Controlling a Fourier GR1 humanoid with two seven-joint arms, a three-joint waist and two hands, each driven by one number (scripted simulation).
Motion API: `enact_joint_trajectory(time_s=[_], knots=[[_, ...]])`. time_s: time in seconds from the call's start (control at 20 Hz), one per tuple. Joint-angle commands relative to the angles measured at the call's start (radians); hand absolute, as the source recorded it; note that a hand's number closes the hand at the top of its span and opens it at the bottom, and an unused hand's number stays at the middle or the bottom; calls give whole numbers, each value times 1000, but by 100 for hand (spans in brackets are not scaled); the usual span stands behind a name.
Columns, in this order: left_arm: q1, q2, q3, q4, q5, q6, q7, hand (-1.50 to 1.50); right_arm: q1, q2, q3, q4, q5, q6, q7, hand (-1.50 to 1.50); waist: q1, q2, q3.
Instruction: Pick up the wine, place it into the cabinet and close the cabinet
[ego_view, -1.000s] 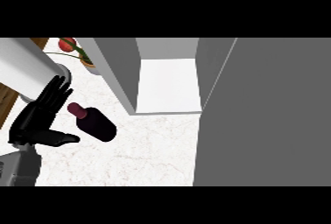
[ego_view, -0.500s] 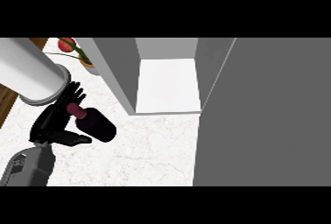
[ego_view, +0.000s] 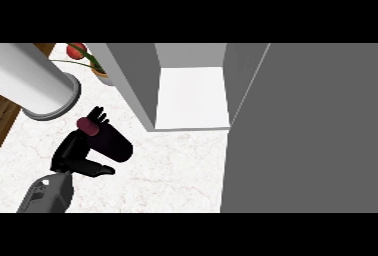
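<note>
The left hand (ego_view: 72, 150) sits at about 8 o'clock in the head view, with its grey forearm (ego_view: 46, 194) coming up from the lower edge. It is still open around the wine bottle (ego_view: 111, 145): the fingertips (ego_view: 97, 115) show past the bottle's far side near the neck, and the thumb (ego_view: 100, 170) sticks out straight, clear of the body, at the near side. The dark bottle lies tilted, its red cap (ego_view: 88, 125) pointing toward 11 o'clock and its base toward 4 o'clock. Whether it rests on the white marbled counter (ego_view: 170, 175) or hangs just above it cannot be told. The cabinet (ego_view: 137, 80) stands at 2 o'clock from the bottle, near it but apart, and its pale inner floor (ego_view: 192, 97) is in view. The grey cabinet door (ego_view: 310, 130) is open and fills the view from 1 to 5 o'clock. At 11 o'clock a potted plant (ego_view: 83, 51) with a red flower stands beside the cabinet's left wall. A broad pale cylinder (ego_view: 35, 82) slants in from 10 o'clock, its end just beyond the fingertips.
</note>
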Motion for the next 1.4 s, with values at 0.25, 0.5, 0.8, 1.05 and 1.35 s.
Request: enact_joint_trajectory(time_s=[0.25,0.5,0.8,1.05,1.35], knots=[[-66,-32,36,189,21,-8,-104,-150,21,-19,-51,-215,-100,3,88,-150,3,2,0],[-94,-21,69,255,58,-41,-102,-150,59,-23,-37,-263,-96,2,103,-150,-1,-1,0],[-115,-58,105,306,122,-69,-107,-150,37,-16,-47,-198,-103,5,90,-150,12,-1,1],[-180,-23,120,374,136,-118,-97,-150,19,-15,-32,-271,-84,-27,156,-150,3,-1,0],[-174,-63,88,397,97,-77,-182,-150,73,-6,-9,-227,-75,1,80,-150,4,-1,1]])
